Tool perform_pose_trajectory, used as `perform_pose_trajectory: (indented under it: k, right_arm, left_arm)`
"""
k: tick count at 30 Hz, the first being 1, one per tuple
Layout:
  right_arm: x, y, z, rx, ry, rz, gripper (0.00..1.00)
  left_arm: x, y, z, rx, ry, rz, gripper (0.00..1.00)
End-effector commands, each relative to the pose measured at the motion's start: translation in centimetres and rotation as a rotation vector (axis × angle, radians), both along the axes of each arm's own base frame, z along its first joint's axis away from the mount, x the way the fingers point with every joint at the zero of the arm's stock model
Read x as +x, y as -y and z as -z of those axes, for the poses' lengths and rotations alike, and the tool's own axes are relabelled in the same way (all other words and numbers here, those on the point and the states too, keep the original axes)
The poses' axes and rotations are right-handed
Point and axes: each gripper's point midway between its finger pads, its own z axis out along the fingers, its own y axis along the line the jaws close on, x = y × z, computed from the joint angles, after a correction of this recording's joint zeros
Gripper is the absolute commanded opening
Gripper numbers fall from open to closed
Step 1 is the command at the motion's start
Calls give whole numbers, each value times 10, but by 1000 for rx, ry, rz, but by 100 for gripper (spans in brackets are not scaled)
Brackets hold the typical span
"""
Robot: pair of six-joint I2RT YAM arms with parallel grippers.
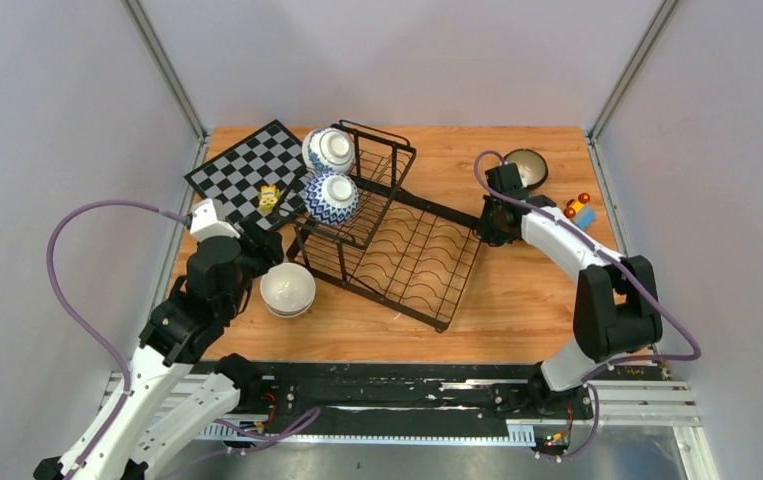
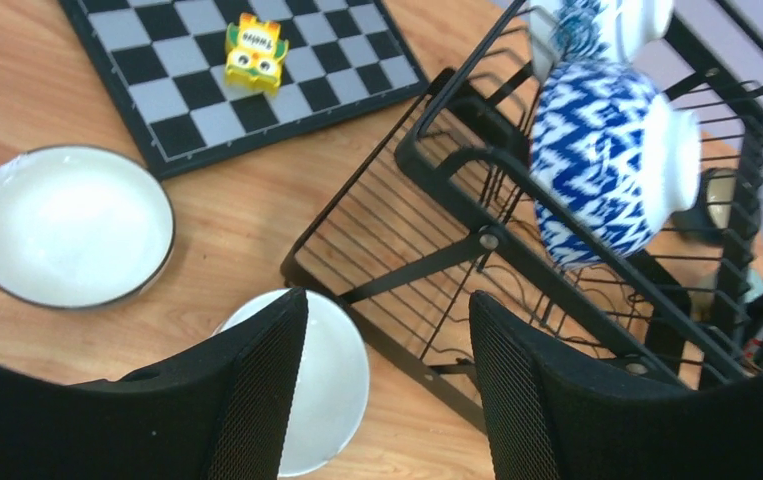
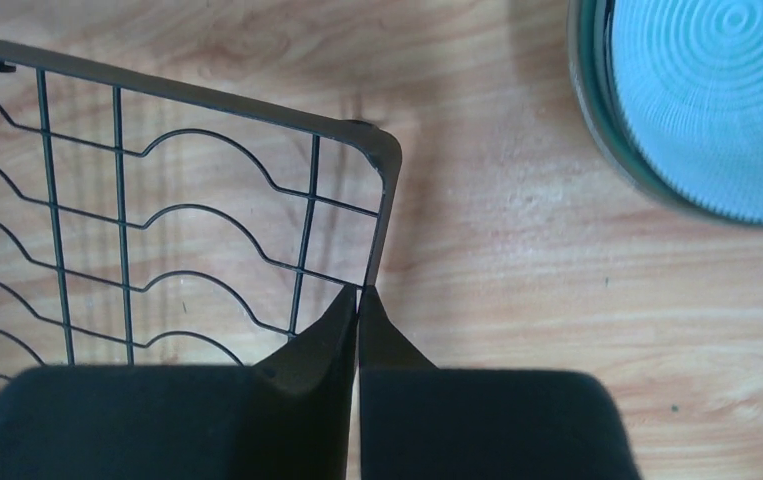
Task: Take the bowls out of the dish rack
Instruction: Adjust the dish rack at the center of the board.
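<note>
Unloading is part done. Two blue-and-white bowls sit in the dish rack's [image 1: 427, 275] upper basket: the zigzag bowl [image 1: 330, 198] nearer me and the second blue bowl [image 1: 328, 150] behind it. The lower tray holds nothing.

Right claw [image 3: 359, 295] is clenched on the tray's corner wire; I read that as turning the rack. Left claw [image 2: 387, 315] is released and empty, hovering over the table near the rack's near-left corner.

Next, I think: left claw goes down low at the table's left side, near the chessboard and the white bowls.

Only the right wrist view shows the pinch on the wire, and the teal-lined bowl [image 3: 707, 100] on the table nearby. The left wrist view shows two white bowls on the table, a dark-rimmed bowl [image 2: 67, 225] and a plain white bowl [image 2: 332, 385]. From overhead I make out only one.
</note>
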Motion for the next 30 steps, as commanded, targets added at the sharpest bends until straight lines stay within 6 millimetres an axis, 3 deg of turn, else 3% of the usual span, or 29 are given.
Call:
perform_pose_trajectory:
  k: [1,9,14,20,22,26,30]
  right_arm:
    - [40,2,-6,-10,62,-17,0]
    - [72,10,2,-35,45,-36,0]
    - [88,16,2,-42,50,-53,0]
    - [109,17,1,-46,53,-79,0]
    - [109,9,0,-2,42,-100,1]
    - [107,2,-28,47,98,-106,27]
    - [96,-2,-58,85,155,-114,46]
  left_arm:
    - [11,5,-40,9,94,29,65]
    - [28,27,-83,20,177,123,75]
    - [49,48,-91,23,185,177,80]
    - [86,59,-101,-21,194,198,86]
    - [105,57,-101,-77,183,198,88]
    - [136,53,-99,-226,172,252,90]
    - [157,49,-92,-316,176,291,91]
